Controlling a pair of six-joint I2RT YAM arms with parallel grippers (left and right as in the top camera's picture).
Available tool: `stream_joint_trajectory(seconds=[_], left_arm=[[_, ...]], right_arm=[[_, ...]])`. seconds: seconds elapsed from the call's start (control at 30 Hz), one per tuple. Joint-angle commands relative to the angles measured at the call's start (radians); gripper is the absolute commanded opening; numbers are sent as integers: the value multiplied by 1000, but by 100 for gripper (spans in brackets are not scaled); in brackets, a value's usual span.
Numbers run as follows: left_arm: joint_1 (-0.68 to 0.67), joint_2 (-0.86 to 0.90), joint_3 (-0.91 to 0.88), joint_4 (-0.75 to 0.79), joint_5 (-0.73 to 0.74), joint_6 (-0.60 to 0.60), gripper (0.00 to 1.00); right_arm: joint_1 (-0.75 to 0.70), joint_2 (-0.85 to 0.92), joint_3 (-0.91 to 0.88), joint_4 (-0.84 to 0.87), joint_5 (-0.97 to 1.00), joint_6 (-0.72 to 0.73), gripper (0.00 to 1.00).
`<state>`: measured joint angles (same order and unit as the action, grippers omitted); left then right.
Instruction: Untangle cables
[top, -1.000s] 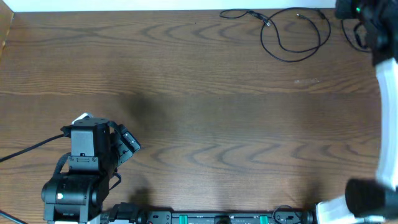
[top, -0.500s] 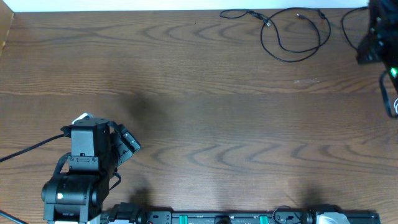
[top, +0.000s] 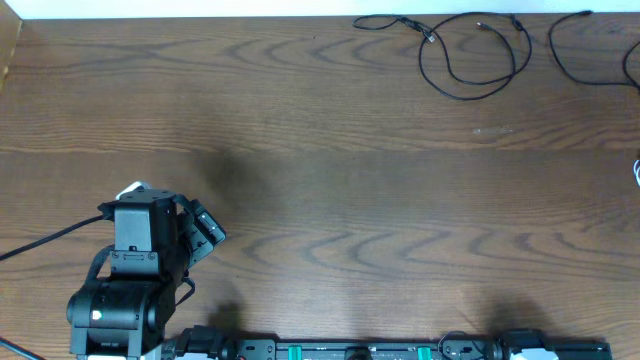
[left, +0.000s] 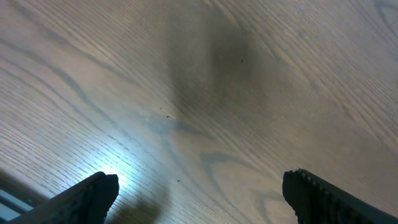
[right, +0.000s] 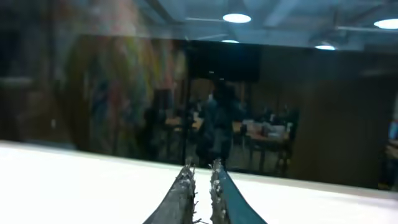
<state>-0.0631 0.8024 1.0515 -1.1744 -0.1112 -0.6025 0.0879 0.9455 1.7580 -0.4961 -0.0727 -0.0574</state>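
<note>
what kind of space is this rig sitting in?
Probably an indoor lab or shared workspace: a wood-grain table with a robot arm at its near edge, and the right wrist view shows ceiling lights over what look like desks, blurred.

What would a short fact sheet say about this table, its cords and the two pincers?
Table: brown wood
Black cables: two loose loops at the far edge, right side, untouched
Left pincer: open above bare wood, empty
Right pincer: shut, nothing visibly held, aimed at the room, absent from the overhead view
</note>
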Motion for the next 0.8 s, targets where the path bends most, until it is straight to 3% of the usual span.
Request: stream_joint_trajectory(seconds=[0.0, 0.13, 0.27, 0.33, 0.77], left_arm=[[3, 1, -3, -3, -13, -2, 91], [3, 1, -3, -3, -13, -2, 91], [3, 1, -3, -3, -13, -2, 91], [3, 1, -3, -3, -13, -2, 91], [3, 1, -3, -3, -13, -2, 91]], right_arm=[[68, -46, -37, -29, 36, -79, 8], [117, -161, -172, -21, 107, -101, 10], [106, -269, -296, 18, 160, -101, 1], [98, -316, -348, 35, 161, -101, 1], [-137, -597, -638, 64, 105, -40, 3]])
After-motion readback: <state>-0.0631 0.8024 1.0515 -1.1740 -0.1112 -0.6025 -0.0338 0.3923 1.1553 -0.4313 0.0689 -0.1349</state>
